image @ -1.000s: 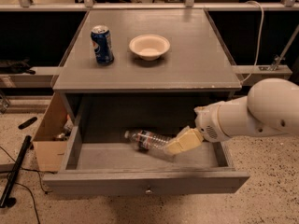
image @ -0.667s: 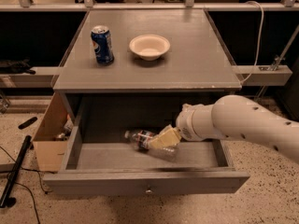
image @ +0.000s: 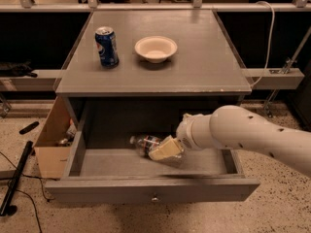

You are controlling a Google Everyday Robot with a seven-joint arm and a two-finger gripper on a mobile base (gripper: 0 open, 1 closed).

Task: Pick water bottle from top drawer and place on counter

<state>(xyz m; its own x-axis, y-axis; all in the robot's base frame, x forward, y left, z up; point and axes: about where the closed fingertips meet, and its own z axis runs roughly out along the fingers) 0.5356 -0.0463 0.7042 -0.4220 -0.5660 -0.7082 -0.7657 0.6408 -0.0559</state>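
The water bottle (image: 145, 141) lies on its side in the open top drawer (image: 112, 165), its cap end pointing left and its label band showing. My gripper (image: 166, 150), cream-coloured at the end of the white arm (image: 243, 132), reaches in from the right. It is down in the drawer right over the bottle's right half, which it hides. The counter (image: 204, 62) is the grey cabinet top above the drawer.
A blue soda can (image: 106, 46) stands on the counter's left part and a white bowl (image: 155, 48) near its middle. A brown cardboard box (image: 51, 142) sits on the floor left of the drawer. A black rod (image: 14, 178) lies on the floor at far left.
My arm has moved left and further into the drawer, bringing the gripper from the bottle's right end to over its body. The bottle has not visibly moved.
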